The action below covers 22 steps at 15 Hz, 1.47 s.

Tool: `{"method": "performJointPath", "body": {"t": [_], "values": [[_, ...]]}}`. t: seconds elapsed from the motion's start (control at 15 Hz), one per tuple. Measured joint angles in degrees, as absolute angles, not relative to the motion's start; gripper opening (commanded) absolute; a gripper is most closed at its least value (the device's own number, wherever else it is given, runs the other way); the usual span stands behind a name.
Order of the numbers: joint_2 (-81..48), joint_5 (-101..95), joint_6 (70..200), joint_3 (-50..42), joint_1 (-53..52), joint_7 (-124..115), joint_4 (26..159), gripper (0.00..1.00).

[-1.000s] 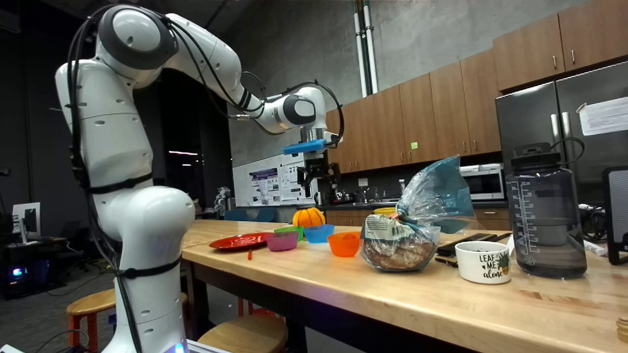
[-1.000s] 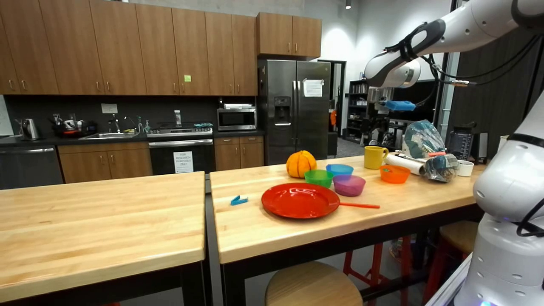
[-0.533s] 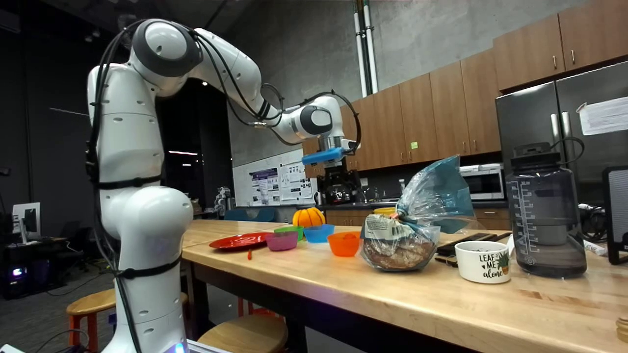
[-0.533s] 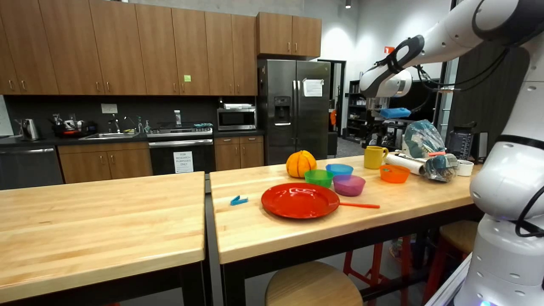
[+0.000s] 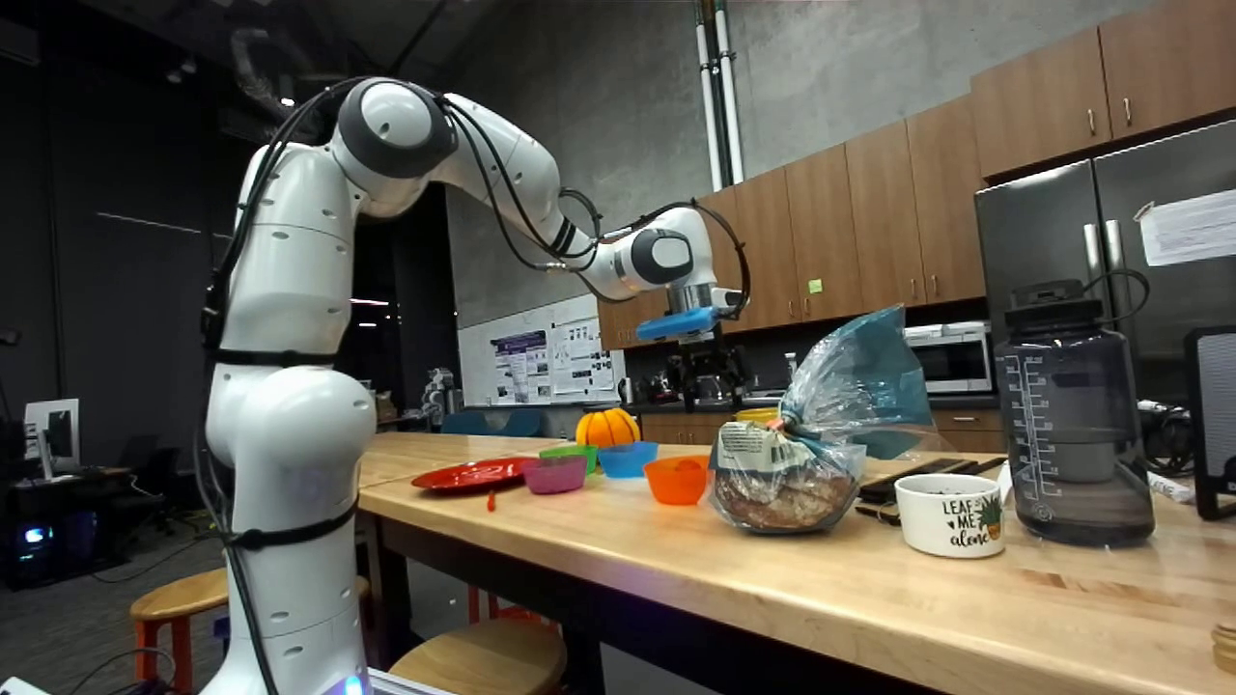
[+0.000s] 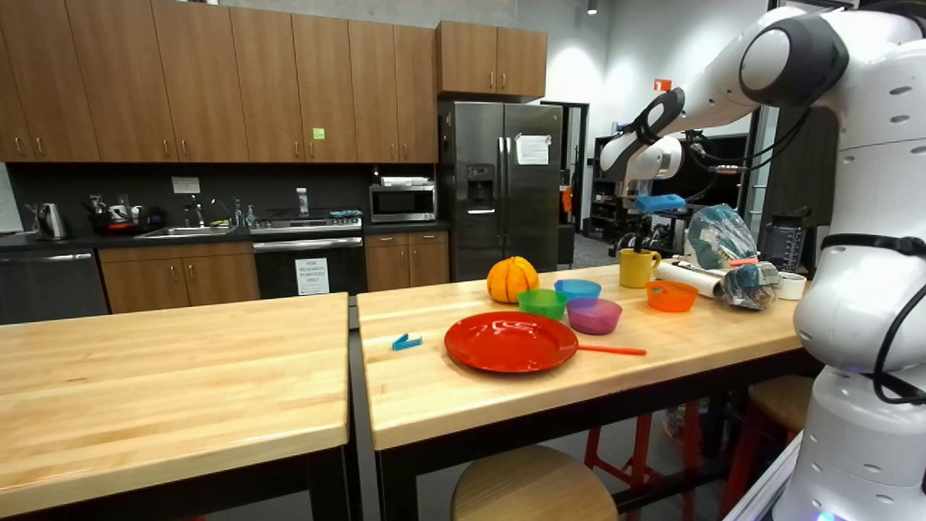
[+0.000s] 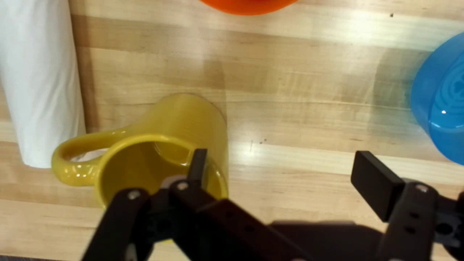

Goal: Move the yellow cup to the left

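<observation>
The yellow cup [image 6: 636, 270] is a mug with a handle, upright on the table at the far side. In an exterior view only its rim [image 5: 757, 415] shows behind the bread bag. In the wrist view the cup [image 7: 194, 112] is at lower left, its handle pointing left. My gripper [image 7: 285, 174] is open with nothing between its fingers. It hangs above the cup, offset toward the blue bowl; the left finger [image 7: 197, 163] overlaps the cup's opening, the right finger [image 7: 375, 181] is over bare wood. The gripper [image 5: 713, 388] also shows in an exterior view.
A white roll [image 7: 40, 79] lies beside the cup's handle. The blue bowl [image 7: 435, 98] and orange bowl [image 6: 671, 297] are near. Green [image 6: 542, 304] and purple [image 6: 595, 316] bowls, a pumpkin [image 6: 512, 278], a red plate [image 6: 511, 344] and a bagged loaf [image 5: 787, 483] also stand on the table.
The arm has reached forward and down, bringing my gripper lower and closer over the yellow cup. The cup and the other things on the table have not moved.
</observation>
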State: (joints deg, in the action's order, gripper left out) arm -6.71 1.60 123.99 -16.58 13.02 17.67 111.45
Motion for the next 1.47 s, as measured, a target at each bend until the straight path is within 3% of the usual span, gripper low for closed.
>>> {"method": "performJointPath", "body": {"t": [0.67, 0.73, 0.87, 1.47], "values": [[-11.65, 3.08, 123.17, -16.21, 15.84, 17.68, 105.53, 1.00], [-12.22, 3.58, 122.81, -16.04, 15.90, 17.68, 105.53, 0.75], [-13.25, 4.45, 122.33, -15.70, 15.91, 17.68, 105.51, 0.69], [-14.27, 5.19, 120.95, -15.27, 17.06, 17.61, 105.40, 0.00]]}}
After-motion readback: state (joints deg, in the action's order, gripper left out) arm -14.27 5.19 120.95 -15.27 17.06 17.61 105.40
